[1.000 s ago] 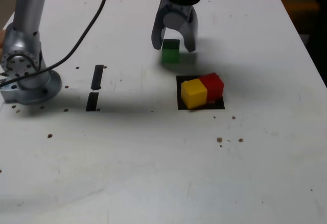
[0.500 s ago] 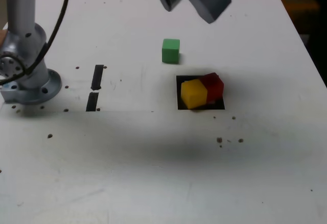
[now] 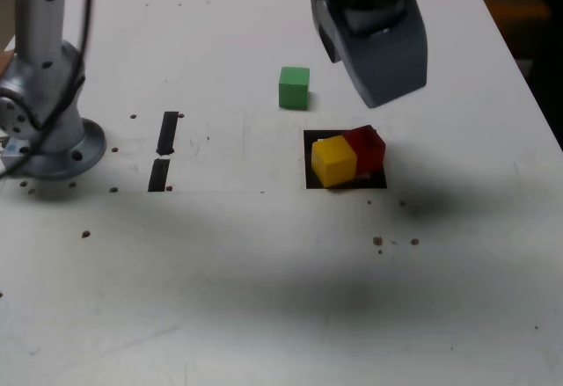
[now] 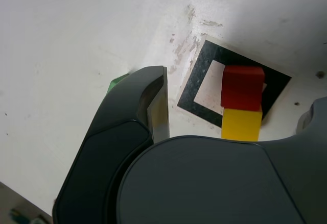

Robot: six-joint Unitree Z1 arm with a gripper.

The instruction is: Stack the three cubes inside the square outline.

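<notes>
The green cube [image 3: 294, 87] sits alone on the white table, just beyond the square outline [image 3: 309, 153] of black tape. Inside that outline the yellow cube [image 3: 333, 160] and the red cube [image 3: 367, 147] rest side by side and touching, the yellow one reaching over the tape. My gripper [image 3: 354, 74] hangs high above the table, over the red cube's far side, open and holding nothing. In the wrist view the red cube [image 4: 242, 87] and yellow cube [image 4: 241, 124] show between my spread fingers [image 4: 150, 106], on the outline [image 4: 204, 68]. Only a sliver of the green cube [image 4: 118, 82] peeks past one finger.
The arm's metal base [image 3: 48, 144] stands at the exterior view's left, with a black cable running up from it. Two short black tape strips [image 3: 164, 150] lie between the base and the cubes. Small dark specks [image 3: 378, 241] dot the table.
My gripper was around the green cube on the table. It has risen and swung toward the exterior view's right, leaving the green cube where it was.
</notes>
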